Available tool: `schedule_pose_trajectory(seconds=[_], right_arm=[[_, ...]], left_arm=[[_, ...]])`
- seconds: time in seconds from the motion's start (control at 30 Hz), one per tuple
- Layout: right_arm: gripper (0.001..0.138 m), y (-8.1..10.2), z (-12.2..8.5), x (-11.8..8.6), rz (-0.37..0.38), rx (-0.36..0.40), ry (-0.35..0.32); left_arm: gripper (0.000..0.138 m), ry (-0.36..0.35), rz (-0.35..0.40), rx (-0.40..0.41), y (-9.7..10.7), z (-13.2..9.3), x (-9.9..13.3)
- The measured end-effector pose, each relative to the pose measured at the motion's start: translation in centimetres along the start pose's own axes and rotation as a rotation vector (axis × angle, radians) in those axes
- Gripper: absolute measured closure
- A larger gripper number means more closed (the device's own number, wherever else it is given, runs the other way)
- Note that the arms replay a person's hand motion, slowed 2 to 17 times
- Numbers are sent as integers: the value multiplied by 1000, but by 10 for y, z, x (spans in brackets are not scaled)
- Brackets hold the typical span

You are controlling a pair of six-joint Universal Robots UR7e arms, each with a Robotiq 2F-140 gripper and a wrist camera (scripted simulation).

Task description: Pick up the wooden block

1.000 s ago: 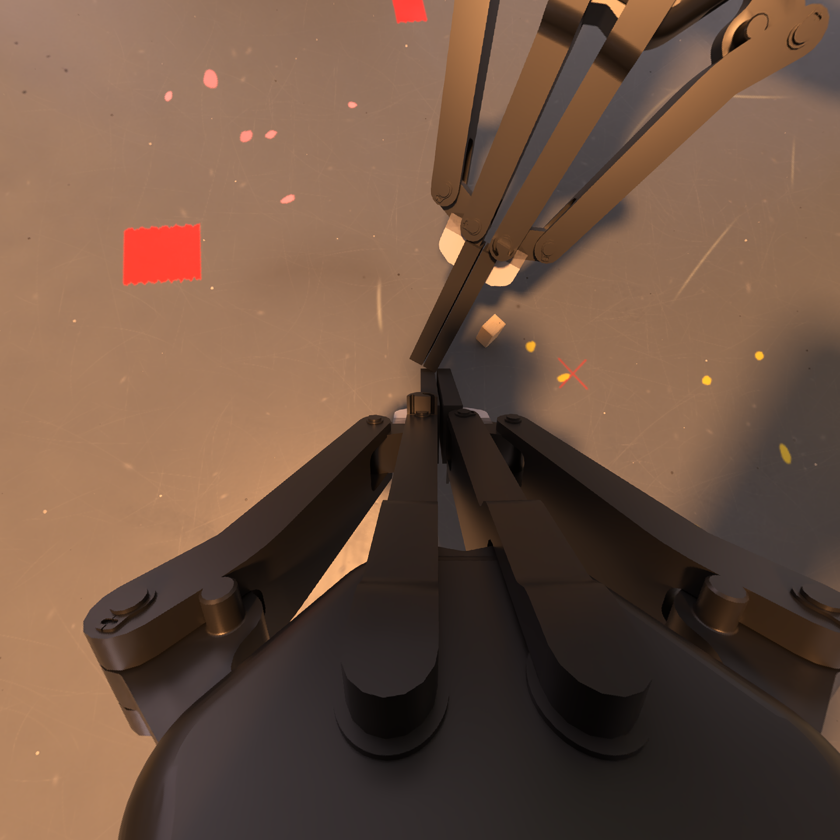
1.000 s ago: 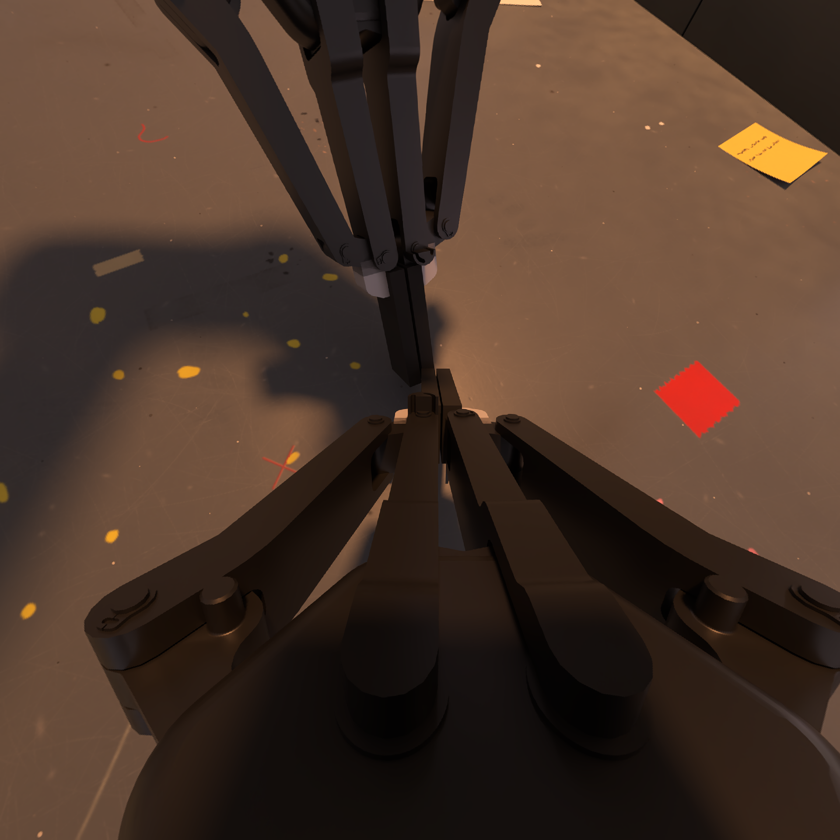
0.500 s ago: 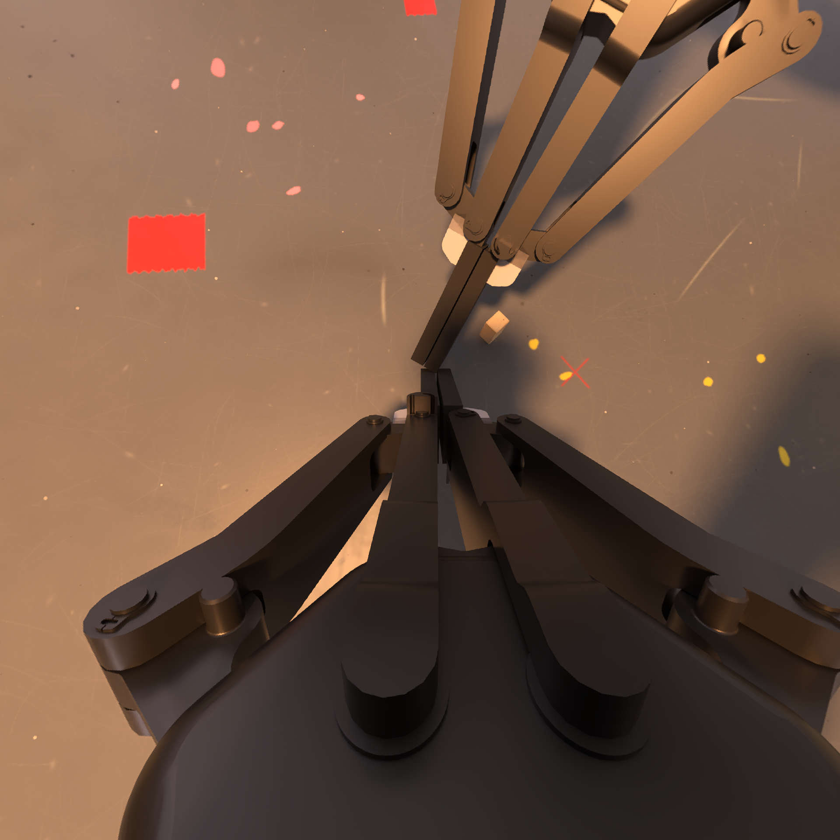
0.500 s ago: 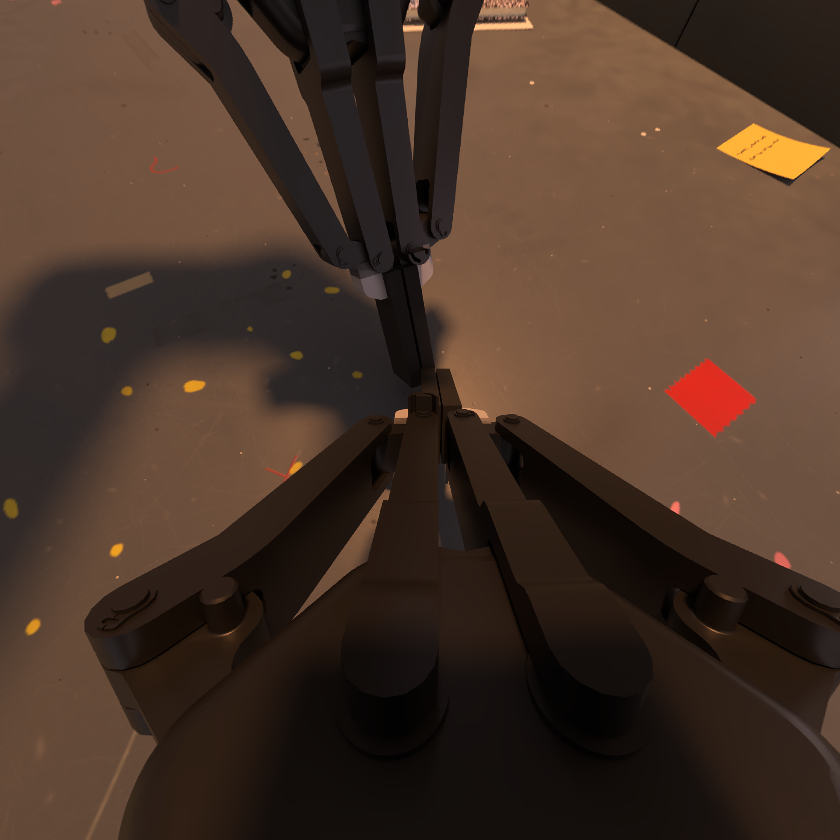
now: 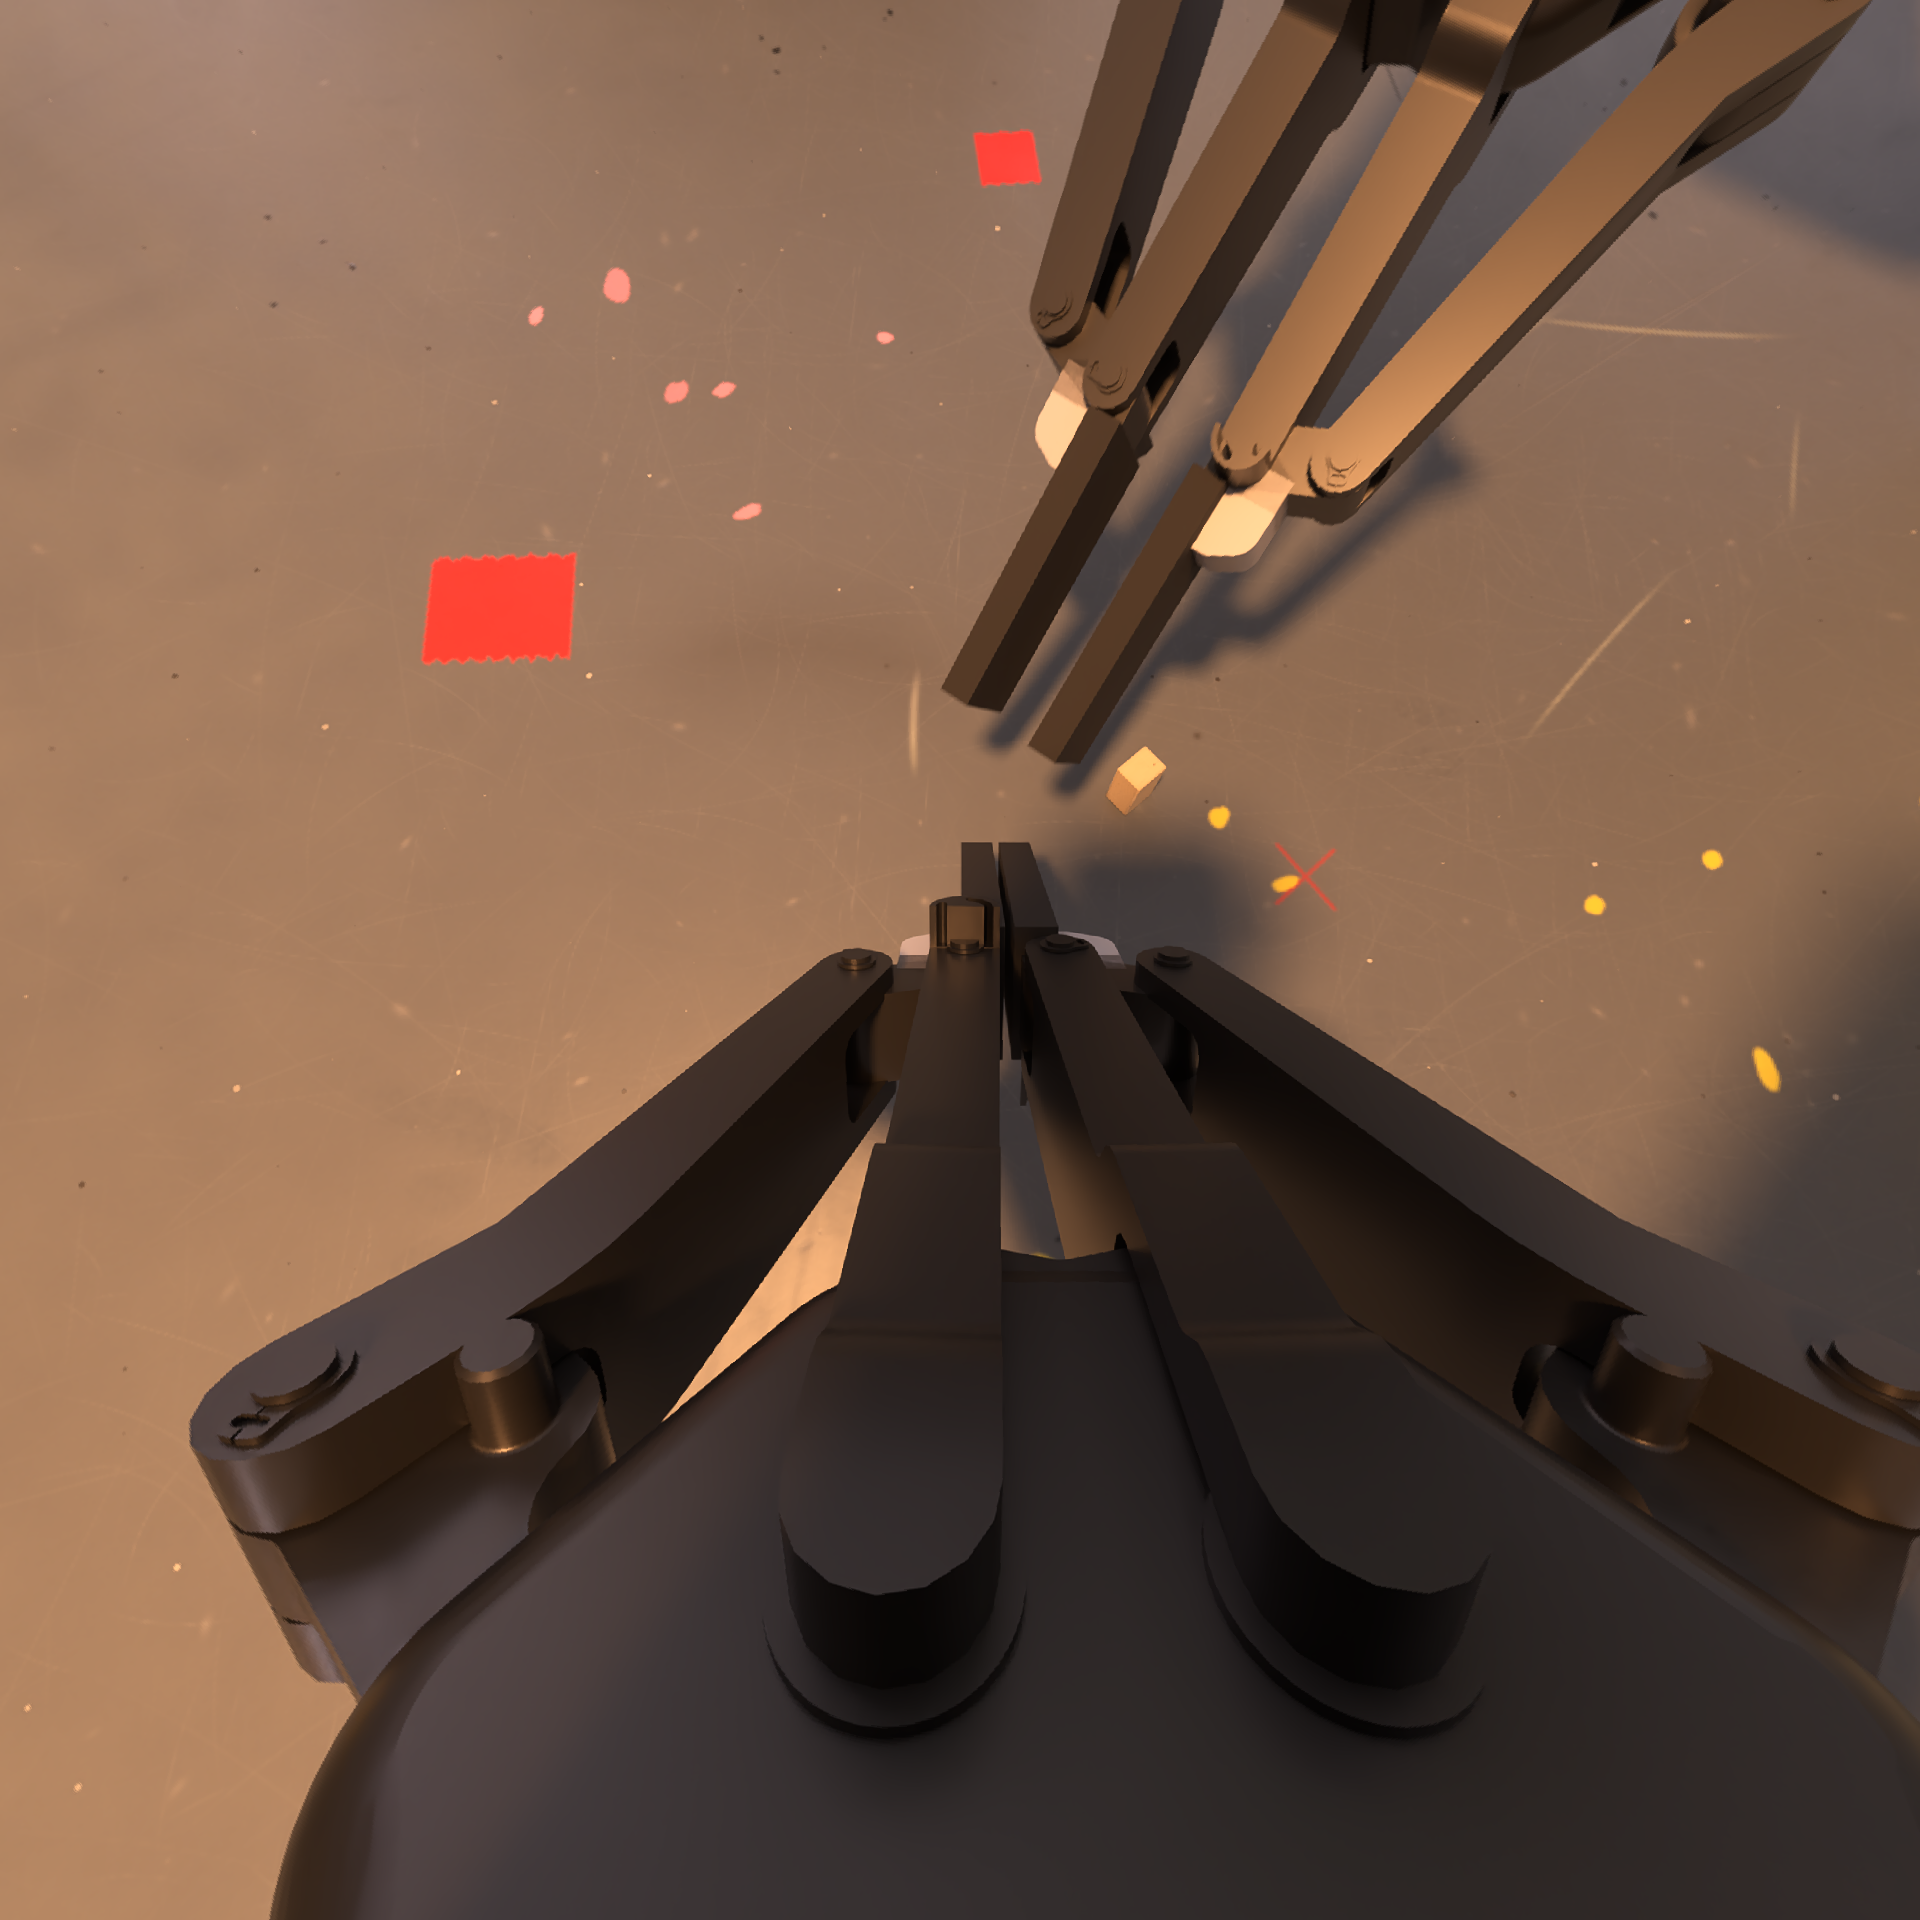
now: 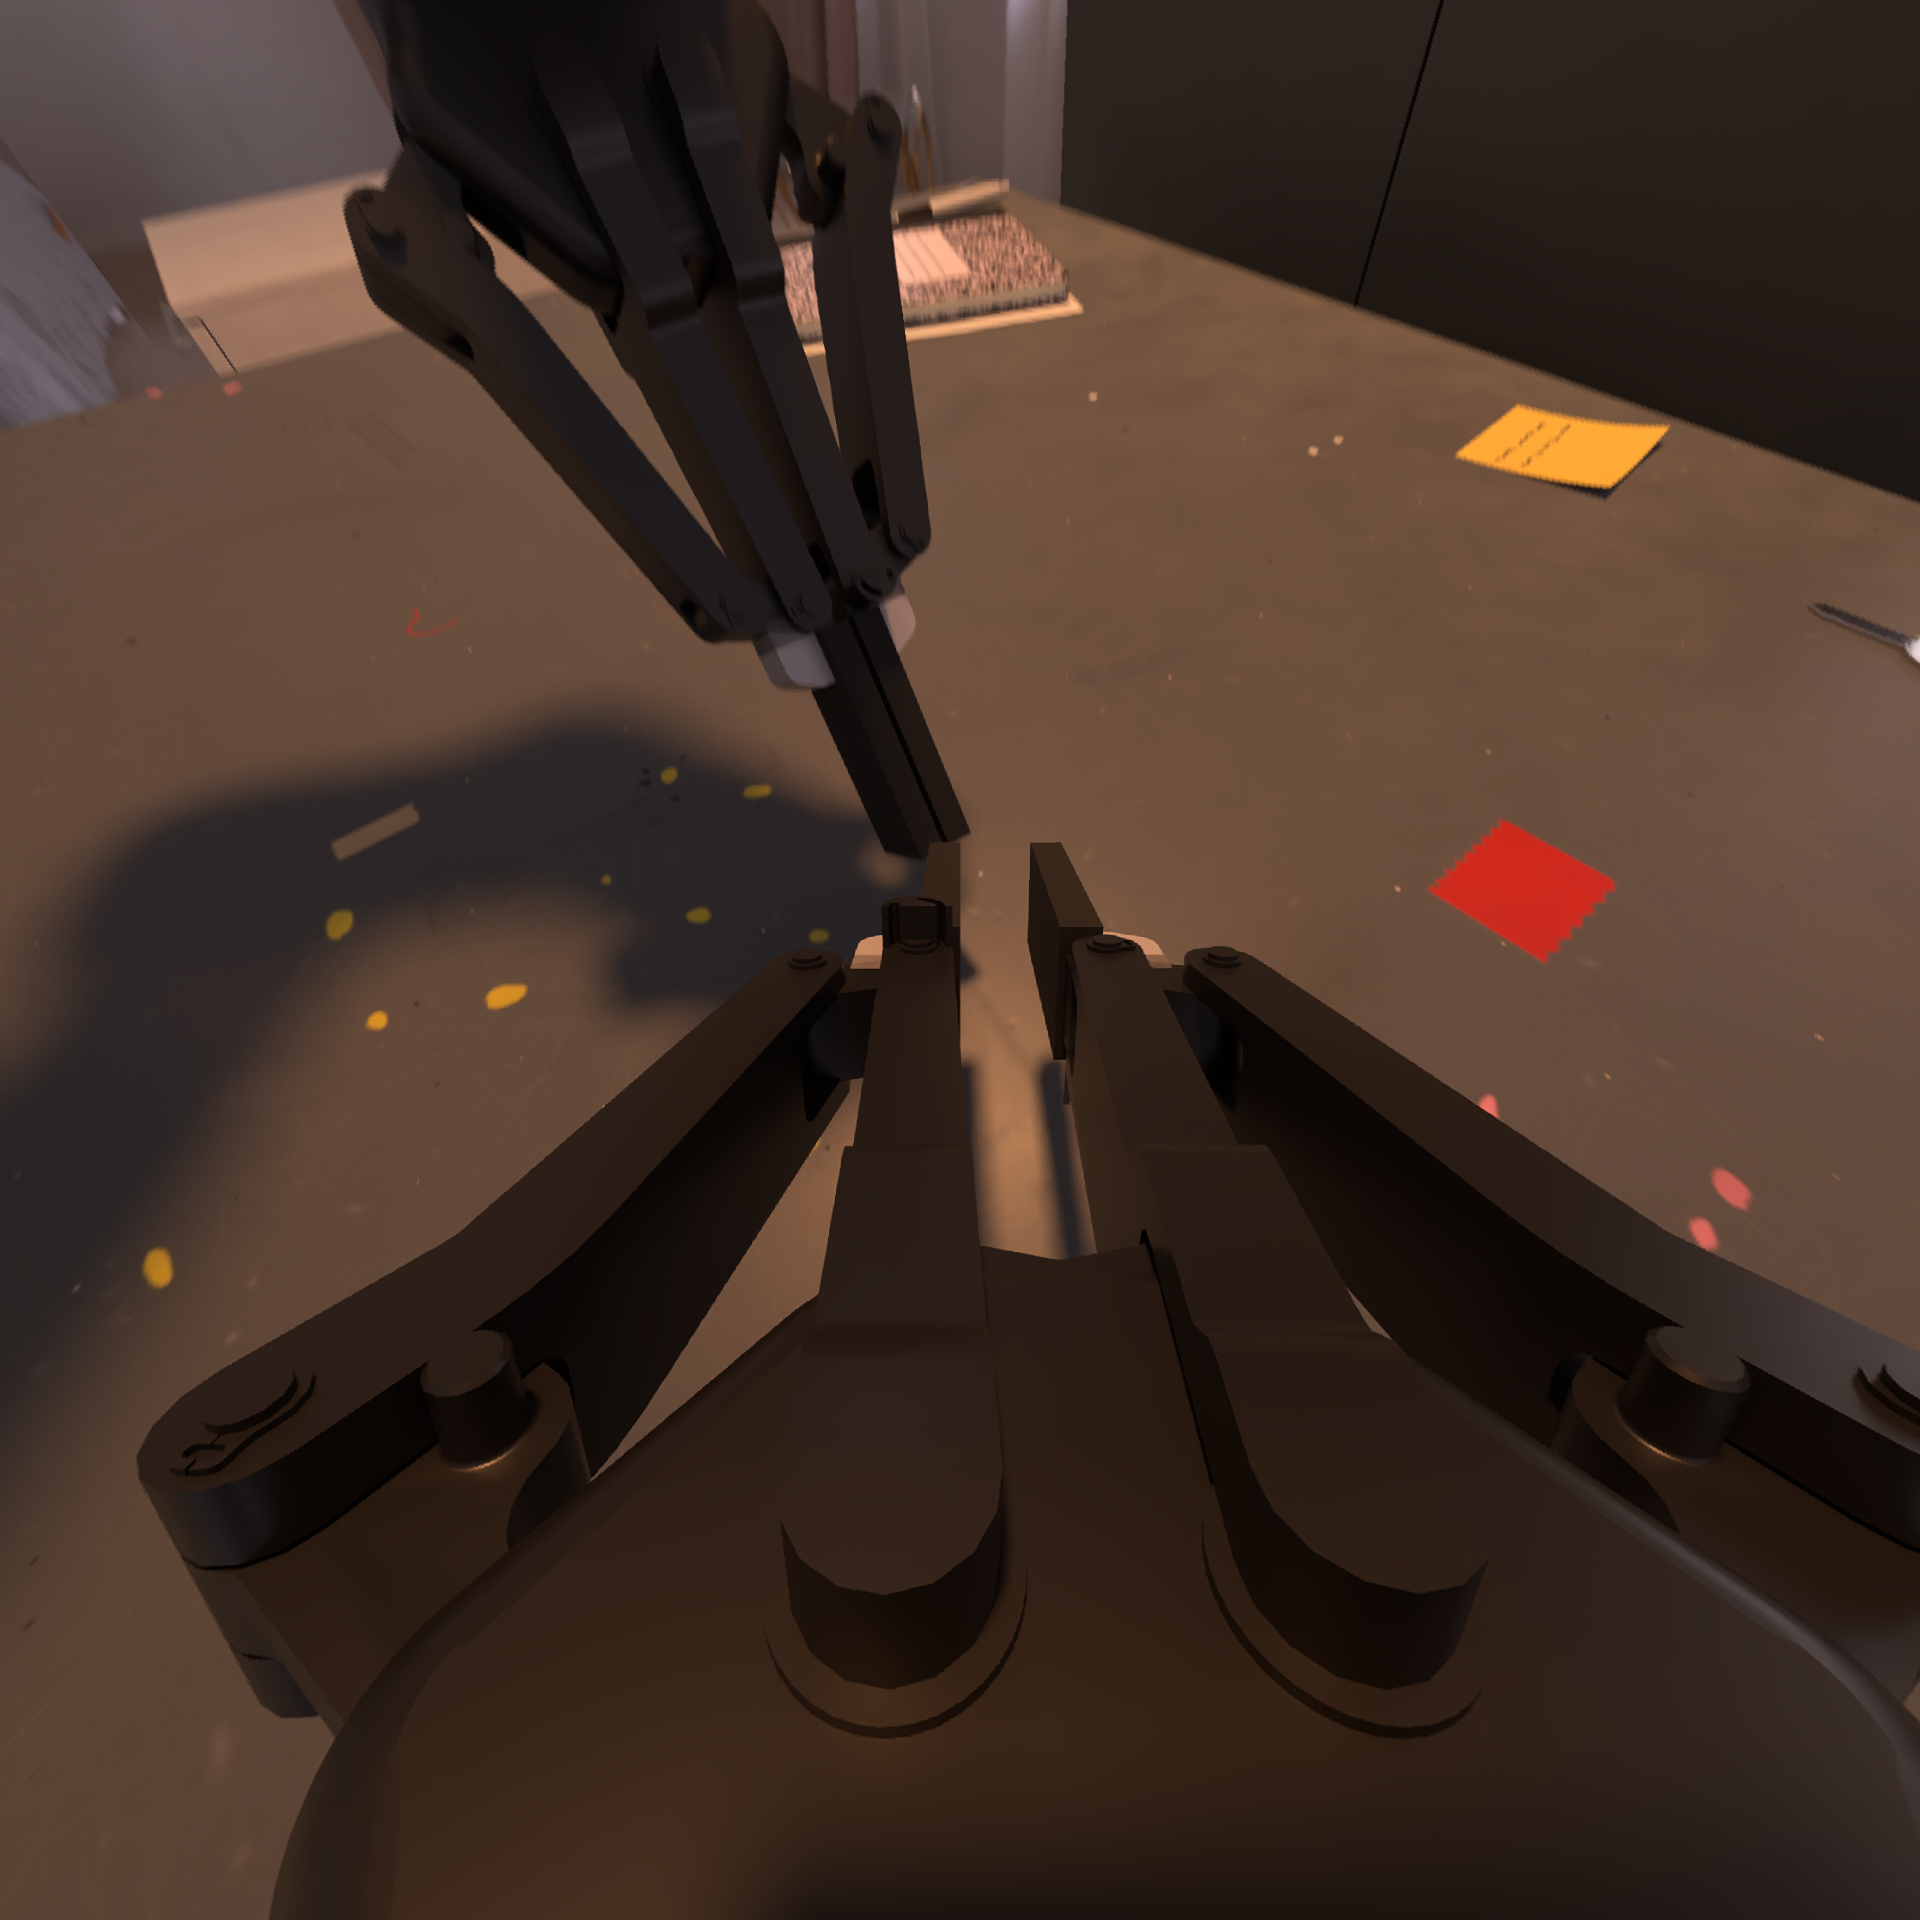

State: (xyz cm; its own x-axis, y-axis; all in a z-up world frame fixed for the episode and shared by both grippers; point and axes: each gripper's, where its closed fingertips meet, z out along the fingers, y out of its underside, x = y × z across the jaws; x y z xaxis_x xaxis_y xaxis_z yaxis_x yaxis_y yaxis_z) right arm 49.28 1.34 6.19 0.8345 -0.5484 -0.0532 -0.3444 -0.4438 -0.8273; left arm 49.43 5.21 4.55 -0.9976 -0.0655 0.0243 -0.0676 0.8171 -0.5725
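The wooden block is a small pale cube on the brown table, ahead and slightly right of my left gripper, which is shut and empty. My right gripper reaches in from the top right with its fingers a little apart. The block lies just beside its nearer fingertip, outside the gap. In the right wrist view, my right gripper is partly open with nothing between its fingers. The shut left gripper points down just in front of it. The block does not show in that view.
A red square patch lies to the left, also seen in the right wrist view. A red cross mark and yellow spots lie right of the block. An orange note, a notebook and a metal tool lie farther off.
My right gripper was shut and has opened a little. It has tilted up and drawn back, so the far table edge now shows. My left gripper stays shut.
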Motion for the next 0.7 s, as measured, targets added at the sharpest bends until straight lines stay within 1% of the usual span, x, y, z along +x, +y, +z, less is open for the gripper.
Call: schedule_pose_trajectory(seconds=[0.07,0.2,0.27,0.33,0.47,0.57,0.7], right_arm=[[120,6,-6,-1,-10,-64,9],[117,24,-15,-10,-40,-208,-2],[115,31,-16,-15,-38,-264,-5],[115,36,-16,-17,-20,-299,6],[116,41,-12,-25,29,-321,26],[116,40,-8,-31,49,-305,36],[117,42,-3,-33,74,-300,77]], left_arm=[[137,1,-9,12,0,-4,1],[137,11,-31,44,2,-12,6],[136,16,-44,61,3,-15,9],[136,17,-58,78,4,-18,11],[135,15,-82,104,9,-23,14],[135,9,-97,116,13,-26,15],[133,-6,-117,130,18,-29,13]])
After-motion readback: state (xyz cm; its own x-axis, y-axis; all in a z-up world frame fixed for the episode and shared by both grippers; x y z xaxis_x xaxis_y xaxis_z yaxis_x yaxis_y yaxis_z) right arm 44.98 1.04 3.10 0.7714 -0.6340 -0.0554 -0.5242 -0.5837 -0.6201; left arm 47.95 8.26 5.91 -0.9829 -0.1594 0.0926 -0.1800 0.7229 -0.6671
